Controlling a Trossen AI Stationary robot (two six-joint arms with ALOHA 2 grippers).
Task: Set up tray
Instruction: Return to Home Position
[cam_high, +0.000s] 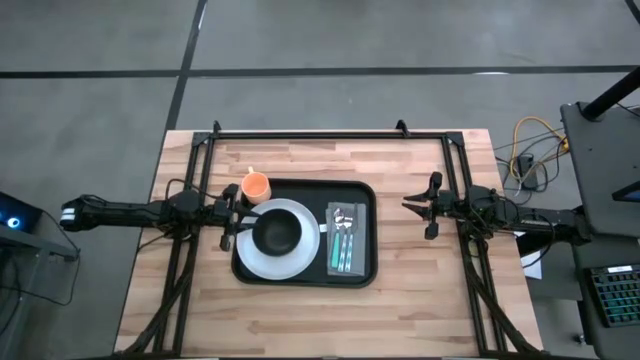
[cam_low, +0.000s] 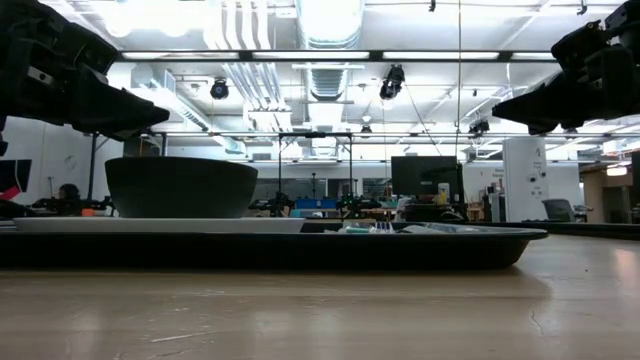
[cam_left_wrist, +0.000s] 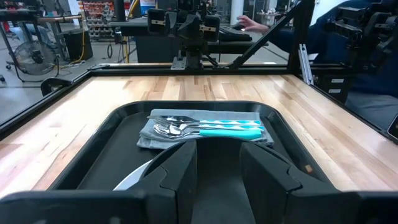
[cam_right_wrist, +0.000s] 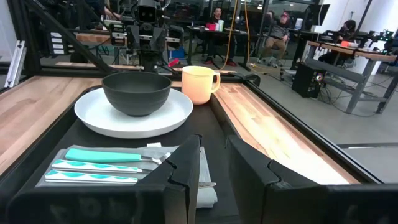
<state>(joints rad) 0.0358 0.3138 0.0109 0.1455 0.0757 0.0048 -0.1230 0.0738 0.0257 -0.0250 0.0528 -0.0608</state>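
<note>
The black tray (cam_high: 368, 200) lies in the middle of the wooden table. On its left half a white plate (cam_high: 300, 262) carries a dark bowl (cam_high: 277, 232). An orange cup (cam_high: 256, 186) stands upright at the tray's far left corner. On the tray's right half a grey napkin (cam_left_wrist: 149, 134) bears teal-handled cutlery (cam_right_wrist: 99, 155). My left gripper (cam_left_wrist: 217, 146) hovers open above the tray's left edge, pointing level at the bowl. My right gripper (cam_right_wrist: 213, 143) hovers right of the tray with a narrow gap between its fingers, nothing in it.
A black frame of rails (cam_high: 330, 135) runs along the table's far edge and both sides. Bare wood (cam_high: 300, 320) lies near of the tray and between the tray and my right gripper. People sit at desks in the room beyond (cam_right_wrist: 273, 28).
</note>
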